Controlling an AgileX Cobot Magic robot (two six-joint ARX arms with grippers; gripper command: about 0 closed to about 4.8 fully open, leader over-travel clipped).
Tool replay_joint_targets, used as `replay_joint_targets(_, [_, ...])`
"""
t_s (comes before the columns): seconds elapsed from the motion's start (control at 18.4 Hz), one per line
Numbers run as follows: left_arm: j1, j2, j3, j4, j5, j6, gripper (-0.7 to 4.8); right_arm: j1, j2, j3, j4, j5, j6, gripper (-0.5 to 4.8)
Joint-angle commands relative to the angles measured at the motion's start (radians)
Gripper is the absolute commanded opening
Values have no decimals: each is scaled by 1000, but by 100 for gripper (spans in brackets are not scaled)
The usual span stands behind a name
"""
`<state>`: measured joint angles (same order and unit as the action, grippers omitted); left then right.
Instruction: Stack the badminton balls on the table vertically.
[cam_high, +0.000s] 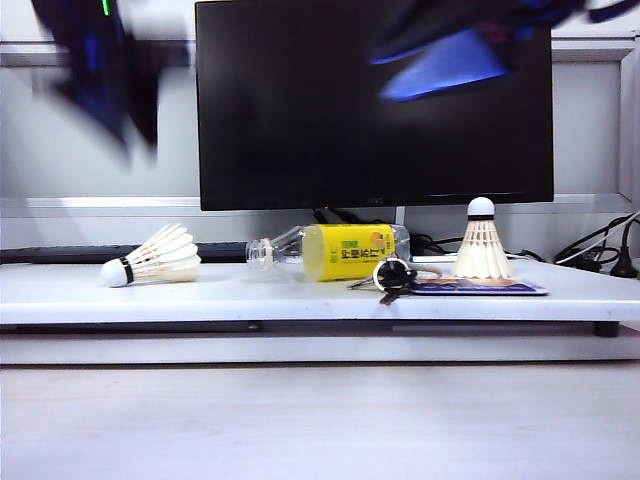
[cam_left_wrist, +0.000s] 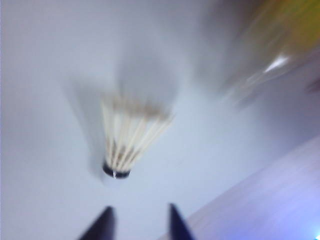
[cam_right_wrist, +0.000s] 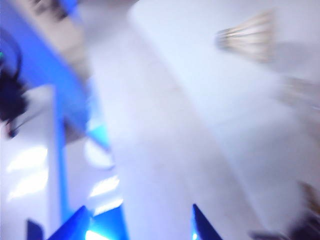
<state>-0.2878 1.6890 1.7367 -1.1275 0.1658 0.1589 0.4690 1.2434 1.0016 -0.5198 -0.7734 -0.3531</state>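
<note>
You have a clear bottle (cam_high: 330, 250) with a yellow label lying on its side on the table (cam_high: 300, 295), just in front of the black monitor (cam_high: 375, 100). Take that bottle as your landmark. What it holds cannot be told from these views.

Just beside the bottle, on its base side, lies a bunch of keys (cam_high: 392, 275), touching the edge of a flat dark mat (cam_high: 478, 287). One shuttlecock (cam_high: 481, 240) stands upright at the back of that mat, cork tip uppermost, near the bottle's base end. The other shuttlecock (cam_high: 155, 258) lies on its side well apart from the bottle, beyond its neck end, cork tip pointing away from the bottle. The bottle and keys lie between the two shuttlecocks.

Your left gripper (cam_left_wrist: 139, 222) is blurred; its two dark fingertips stand apart with nothing between them, released, and the lying shuttlecock (cam_left_wrist: 129, 137) shows beyond them, untouched. In the exterior view that arm is a dark smear high above the lying shuttlecock.

Your right gripper (cam_right_wrist: 140, 222) is likewise blurred, fingertips half open and holding nothing, high in front of the monitor.
</note>
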Motion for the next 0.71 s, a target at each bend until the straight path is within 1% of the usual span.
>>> replay_joint_targets(0.05, [14,-142,-11,28,-18,-41,247,35,105,130,-134,42,-72,264])
replay_joint_targets(0.11, [22,-207,-35,60,-24,-51,247,55,158,199,-213,75,-108,264])
replay_joint_targets(0.16, [27,-288,-72,104,-37,-62,247,80,219,284,-304,130,-147,264])
replay_joint_targets(0.22, [32,-406,-143,181,-45,-71,247,111,293,389,-396,194,-194,264])
replay_joint_targets(0.27, [32,-481,-193,233,-58,-89,247,133,331,443,-420,217,-227,263])
replay_joint_targets(0.38, [32,-607,-288,303,-62,-95,247,170,380,510,-425,280,-309,262])
replay_joint_targets(0.43, [32,-690,-355,324,-61,-109,247,202,410,553,-425,326,-377,261])
replay_joint_targets(0.49, [32,-752,-415,324,-61,-122,247,221,437,592,-427,354,-408,261])
replay_joint_targets(0.65, [32,-875,-565,327,-82,-145,247,254,504,677,-440,388,-413,261])
replay_joint_targets(0.71, [32,-919,-626,327,-83,-161,247,269,542,725,-479,395,-442,260])
